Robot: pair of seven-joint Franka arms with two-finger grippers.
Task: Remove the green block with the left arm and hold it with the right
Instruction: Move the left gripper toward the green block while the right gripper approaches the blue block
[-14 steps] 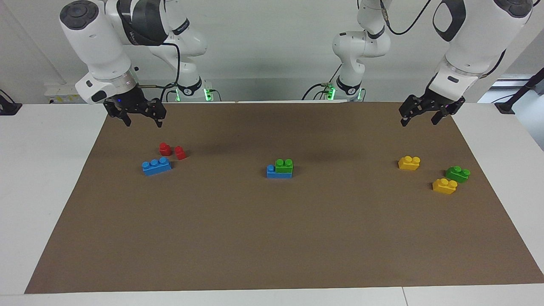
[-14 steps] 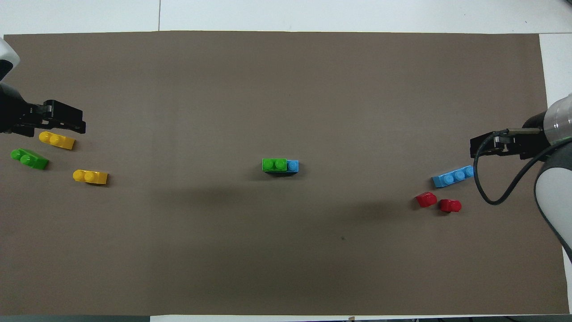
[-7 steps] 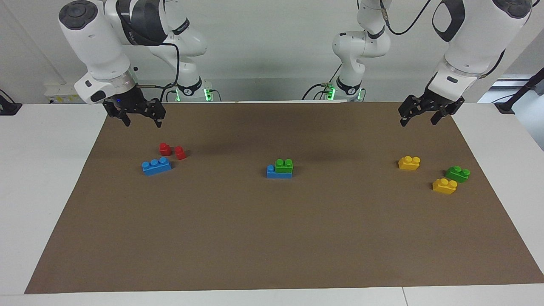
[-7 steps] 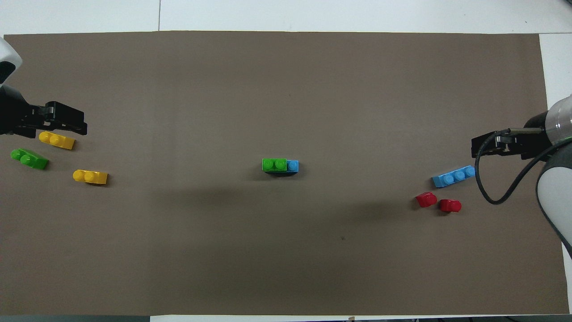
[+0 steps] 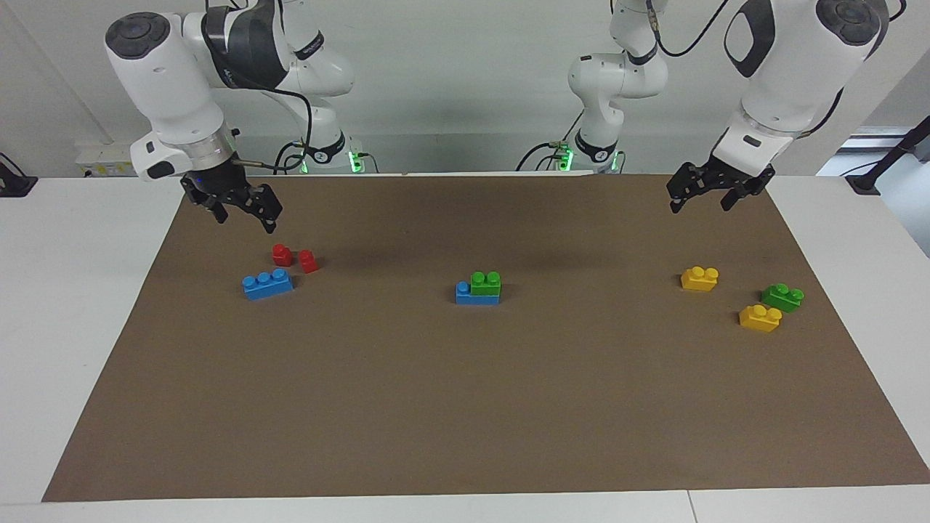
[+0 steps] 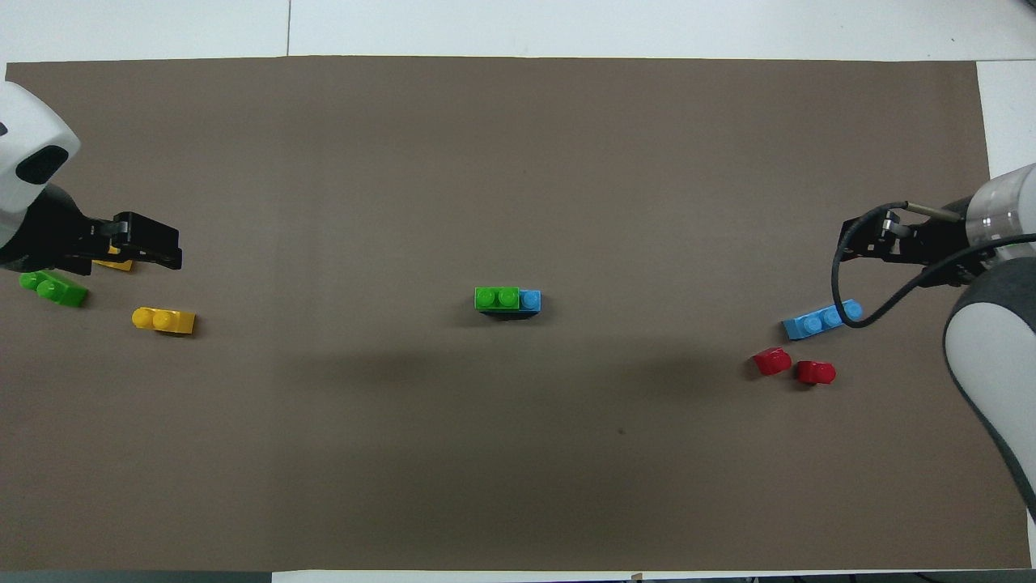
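Hanging above mat at left arm's end, left gripper pointing down, fingers spread, empty, over bare mat near yellow brick; right gripper pointing down above mat near red bricks, fingers apart, empty; green block mid-mat, seated on blue brick, covering two studs, third stud bare; no legible writing on arms

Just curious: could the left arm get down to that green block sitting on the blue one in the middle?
Probably yes. The green block stands uncovered on the blue brick, with bare mat between it and the left gripper.
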